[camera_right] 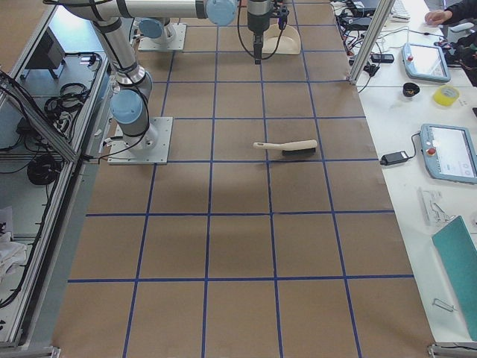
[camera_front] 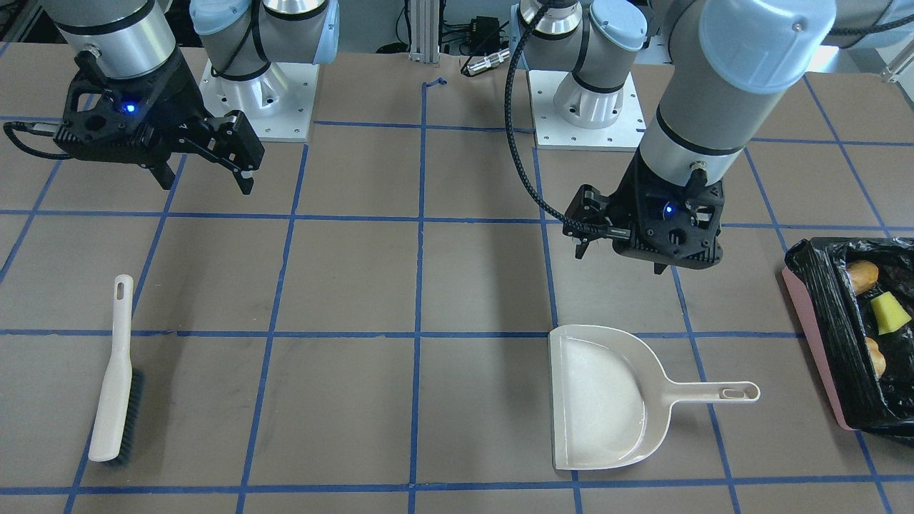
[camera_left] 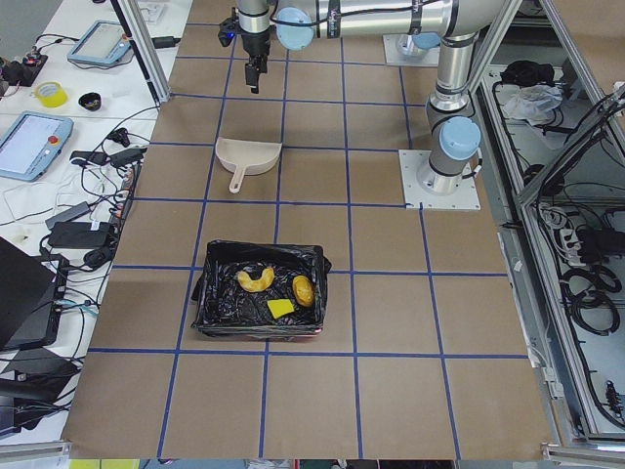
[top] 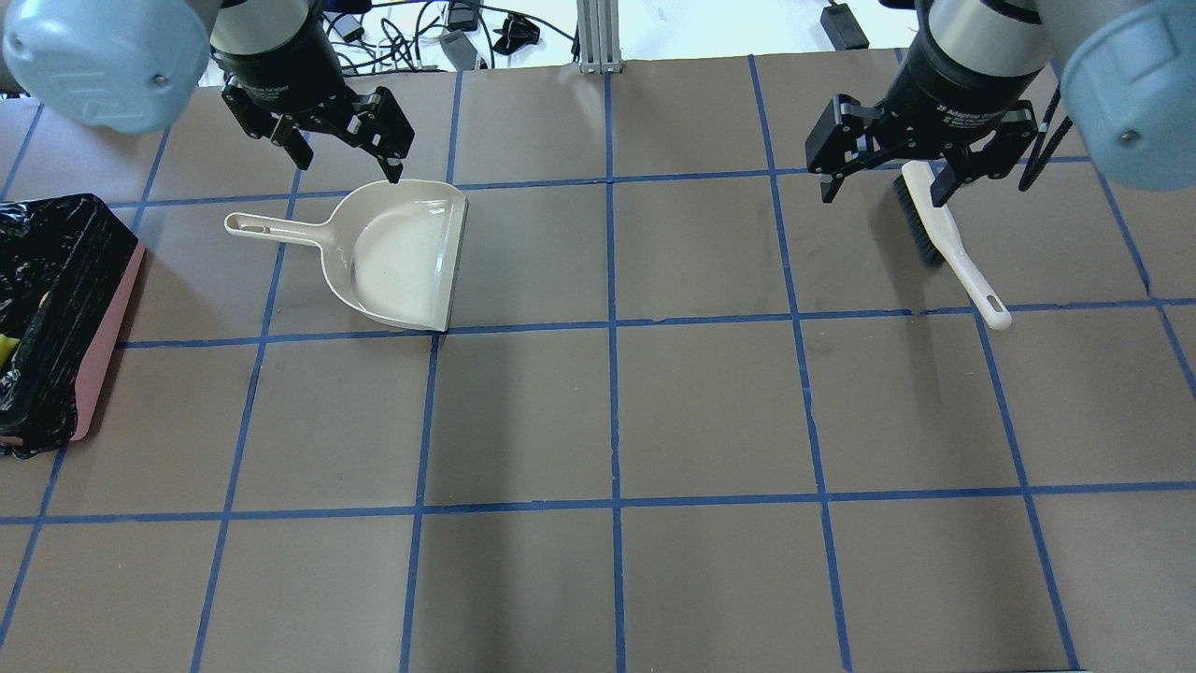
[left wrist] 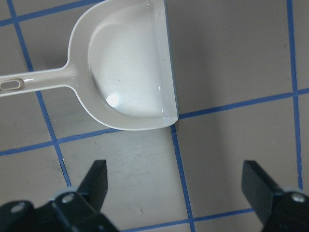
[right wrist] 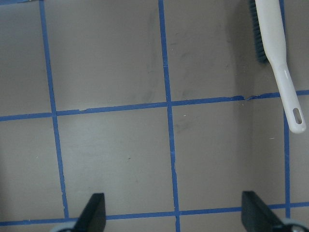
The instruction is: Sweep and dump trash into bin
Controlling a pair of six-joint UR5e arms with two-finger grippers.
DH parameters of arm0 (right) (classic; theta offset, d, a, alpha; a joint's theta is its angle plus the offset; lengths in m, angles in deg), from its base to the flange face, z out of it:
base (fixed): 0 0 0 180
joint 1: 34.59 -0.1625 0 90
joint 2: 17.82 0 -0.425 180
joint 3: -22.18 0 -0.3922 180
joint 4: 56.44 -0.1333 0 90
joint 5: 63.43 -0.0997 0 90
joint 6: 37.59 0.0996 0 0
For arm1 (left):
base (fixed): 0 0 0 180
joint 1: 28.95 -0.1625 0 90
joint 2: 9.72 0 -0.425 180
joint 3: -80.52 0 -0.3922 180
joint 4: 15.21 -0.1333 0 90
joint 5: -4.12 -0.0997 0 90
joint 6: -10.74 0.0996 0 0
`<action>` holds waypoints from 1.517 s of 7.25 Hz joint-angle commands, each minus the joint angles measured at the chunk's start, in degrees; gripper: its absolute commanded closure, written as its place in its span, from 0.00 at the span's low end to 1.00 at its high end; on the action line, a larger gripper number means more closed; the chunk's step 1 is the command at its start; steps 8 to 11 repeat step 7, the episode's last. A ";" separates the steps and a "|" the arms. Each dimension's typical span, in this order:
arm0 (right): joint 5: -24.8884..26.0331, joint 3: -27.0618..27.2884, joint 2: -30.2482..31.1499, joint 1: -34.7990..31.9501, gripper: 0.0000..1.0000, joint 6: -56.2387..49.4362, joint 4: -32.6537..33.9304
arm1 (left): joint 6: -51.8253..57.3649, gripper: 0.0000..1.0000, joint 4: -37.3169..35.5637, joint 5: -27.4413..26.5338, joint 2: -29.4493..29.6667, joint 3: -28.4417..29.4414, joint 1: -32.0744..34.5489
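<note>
Jaws on both my arms hang spread wide above the tabletop [top: 710, 411], gripping nothing. My left jaws hover over the dustpan [camera_front: 607, 396], which lies flat and bare. My right jaws hover near the brush [camera_front: 114, 378], also lying loose. All three pieces of trash [camera_left: 256, 280] sit inside the bin [camera_left: 207, 298] at my left end, so I judge both tools rest because the job is finished.
</note>
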 commanded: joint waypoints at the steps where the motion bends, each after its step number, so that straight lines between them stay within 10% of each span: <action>1: 0.00 0.00 -0.07 0.00 0.00 -0.03 0.00 | 0.03 0.00 1.77 -0.59 -2.65 -0.31 0.48; 11: 0.00 0.09 -0.07 0.00 0.00 -0.03 0.00 | 0.03 0.00 1.68 -0.94 -4.06 -0.75 0.48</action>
